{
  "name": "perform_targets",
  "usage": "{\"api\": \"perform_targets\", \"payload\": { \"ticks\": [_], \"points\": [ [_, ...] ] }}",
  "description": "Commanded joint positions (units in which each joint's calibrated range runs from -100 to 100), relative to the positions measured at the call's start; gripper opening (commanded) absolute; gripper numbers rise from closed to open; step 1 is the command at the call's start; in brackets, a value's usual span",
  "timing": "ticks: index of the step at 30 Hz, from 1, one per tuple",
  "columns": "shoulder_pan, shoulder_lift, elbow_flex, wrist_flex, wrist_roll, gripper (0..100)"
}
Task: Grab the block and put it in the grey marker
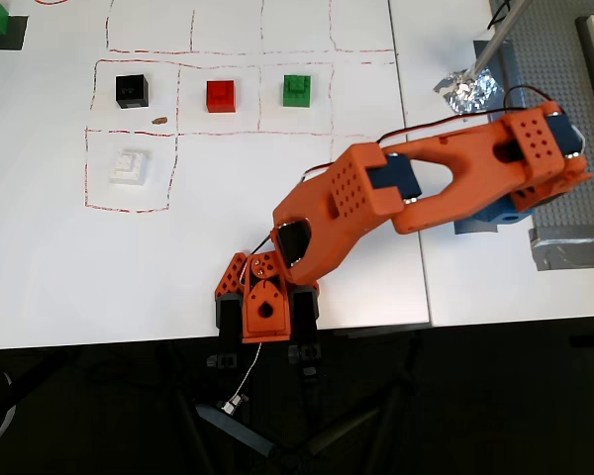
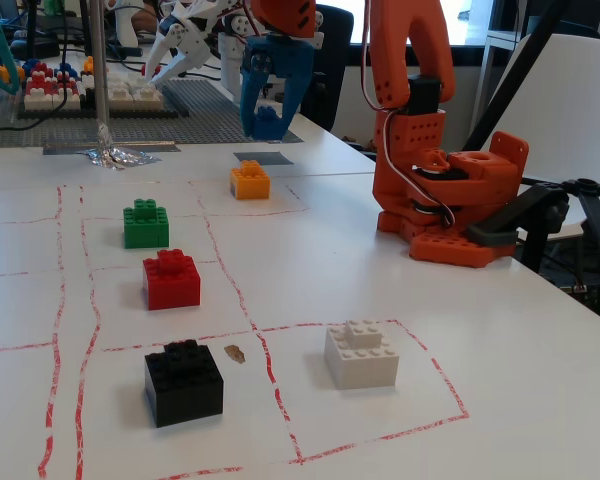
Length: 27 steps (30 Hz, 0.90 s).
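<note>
The orange arm (image 1: 376, 198) reaches from its base (image 1: 265, 302) at the near edge of the white worktop (image 1: 198, 257) out to the right in the overhead view. The blue end effector (image 2: 270, 95) hangs raised above the far part of the worktop in the fixed view, its 2 fingers (image 2: 250, 85) pointing down and closed on the block (image 2: 267, 121), which is held clear of the surface between the fingertips. In the overhead view the end effector (image 1: 510, 210) shows only as a blue shape under the wrist, and the block cannot be separated from it there.

The grey marker (image 2: 263, 158) lies flat on the worktop below and just in front of the held block in the fixed view; in the overhead view it is almost wholly covered by the arm and end effector.

The orange-yellow brick (image 2: 250, 181) sits inside a red-outlined square near the grey marker. The green brick (image 1: 297, 90), red brick (image 1: 221, 95) and black brick (image 1: 132, 90) stand in 1 row of red-outlined squares, each apart from the next, and the white brick (image 1: 129, 165) sits in a square below the black one. A small brown scrap (image 2: 235, 353) lies beside the black brick. Crumpled silver foil (image 1: 467, 89) rests at the foot of a metal rod (image 1: 500, 28), and a studded grey baseplate (image 1: 564, 119) lies along the right edge.
</note>
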Motion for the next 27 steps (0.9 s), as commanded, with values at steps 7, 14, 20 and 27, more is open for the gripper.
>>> {"api": "perform_targets", "payload": {
  "ticks": [7, 14, 20, 27],
  "points": [
    [3.2, 2.0, -7.2, -4.1, 2.1, 0],
    [4.3, 5.5, -7.5, -8.3, 2.9, 0],
    [5.2, 6.1, -6.1, -9.4, 3.2, 9],
    [5.3, 3.2, -3.3, -7.9, 5.0, 26]
  ]
}}
